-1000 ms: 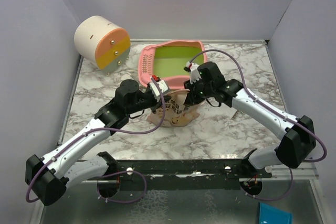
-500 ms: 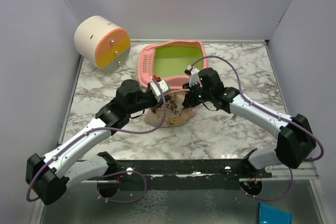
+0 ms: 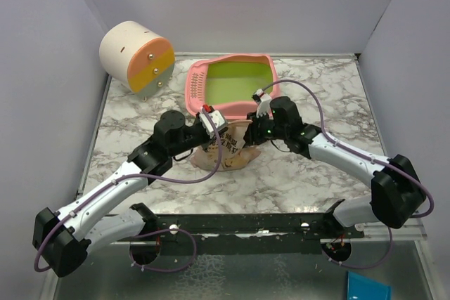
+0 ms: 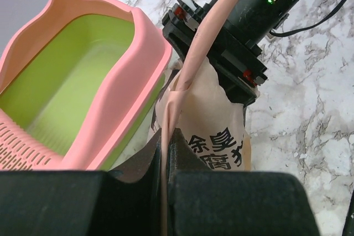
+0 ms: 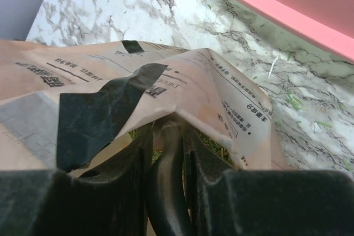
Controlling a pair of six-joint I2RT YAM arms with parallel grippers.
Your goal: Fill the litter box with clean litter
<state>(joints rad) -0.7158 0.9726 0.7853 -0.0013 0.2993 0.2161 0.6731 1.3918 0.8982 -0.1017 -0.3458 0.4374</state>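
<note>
- The clean litter [image 5: 213,146] is almost wholly hidden inside the beige printed paper pouch [image 3: 226,151]. Only a sliver of pale green-grey granules is glimpsed in the pouch's mouth from the right wrist, and a few stray bits are seen on the marble beside it.
- The pouch's top rim is stretched taut between the two arms, and much of its body is covered by them from above.
- The left gripper [image 4: 166,142] is seen pinched tight on one end of that rim, with no gap between the fingers.
- The right gripper [image 5: 167,131] is clamped on the other end. The dark fold between its fingers is the pouch's paper.
- The large pink plastic litter box [image 3: 235,107], with its lime-green basin, is set at the far middle of the white marble table [image 3: 309,173], just behind the pouch. Its slotted sieve end is turned to the left, and its near wall is partly screened by the wrists.
- A cream-and-orange cylinder [image 3: 130,50] lies on its side at the far left corner, close beside the box.
- A blue object [image 3: 368,289] is cut off by the bottom edge, and its shape cannot be told.
</note>
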